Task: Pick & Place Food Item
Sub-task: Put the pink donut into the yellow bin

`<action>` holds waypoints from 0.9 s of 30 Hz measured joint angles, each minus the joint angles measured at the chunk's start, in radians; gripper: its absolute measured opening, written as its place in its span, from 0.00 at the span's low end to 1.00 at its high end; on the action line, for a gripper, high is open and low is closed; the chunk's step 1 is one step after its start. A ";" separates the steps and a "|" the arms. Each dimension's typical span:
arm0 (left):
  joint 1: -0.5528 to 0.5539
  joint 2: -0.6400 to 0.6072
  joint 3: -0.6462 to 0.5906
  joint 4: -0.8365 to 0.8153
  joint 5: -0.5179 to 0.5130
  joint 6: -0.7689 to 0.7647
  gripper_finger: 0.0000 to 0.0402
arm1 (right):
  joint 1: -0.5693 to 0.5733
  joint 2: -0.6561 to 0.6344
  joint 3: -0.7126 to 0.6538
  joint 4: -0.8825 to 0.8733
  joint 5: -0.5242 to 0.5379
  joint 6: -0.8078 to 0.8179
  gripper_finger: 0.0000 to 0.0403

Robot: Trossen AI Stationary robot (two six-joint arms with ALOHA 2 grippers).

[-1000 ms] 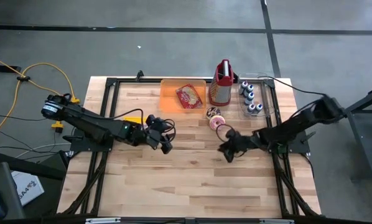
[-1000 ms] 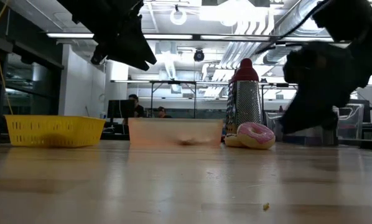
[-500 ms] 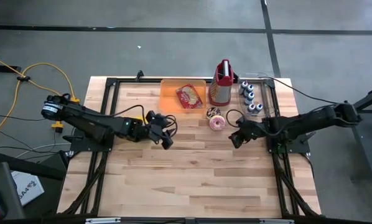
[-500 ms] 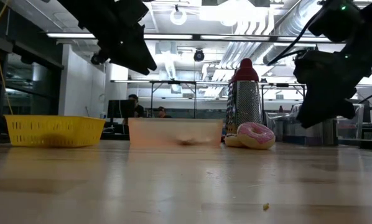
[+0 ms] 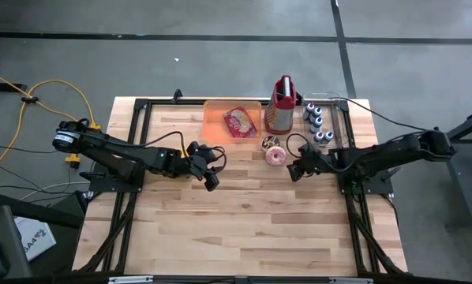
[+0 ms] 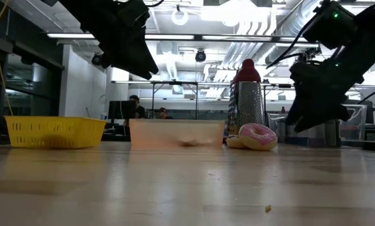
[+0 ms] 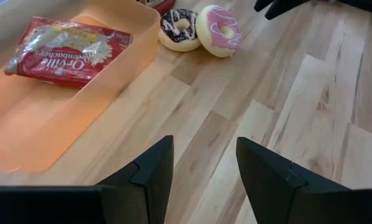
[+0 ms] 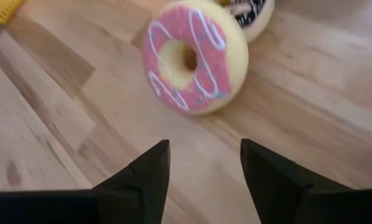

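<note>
We see a pale wooden bench [image 5: 244, 221] on a grey concrete floor [image 5: 220, 47], and centre-right in the high view the right end effector [image 5: 294, 169] hangs with fingers apart, empty, just beside the pink donut [image 5: 276, 156], while the left end effector [image 5: 210, 181], likewise open and empty, waits centre-left.

Bare wood is lying just ahead of the right gripper [image 5: 293, 170], nothing standing between its spread fingers and the pink donut [image 8: 195, 57]. Chocolate donut [image 7: 179, 28] is lying flat at the pink one's far side; grater [image 5: 280, 106] is blocking beyond. Orange tray [image 7: 61, 124] is walling the space ahead of the left gripper [image 5: 211, 181]; open table [image 5: 244, 229] is lying beside both.
</note>
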 joint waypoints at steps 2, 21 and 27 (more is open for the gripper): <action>0.000 0.000 0.000 -0.001 0.000 0.012 0.42 | 0.000 0.012 0.000 0.031 0.017 0.000 0.46; 0.000 0.000 0.000 -0.006 0.000 0.132 0.42 | -0.002 0.251 0.000 0.285 0.133 0.113 0.46; 0.000 0.000 0.000 -0.011 -0.001 0.174 0.42 | -0.002 0.290 0.000 0.309 0.171 0.157 0.46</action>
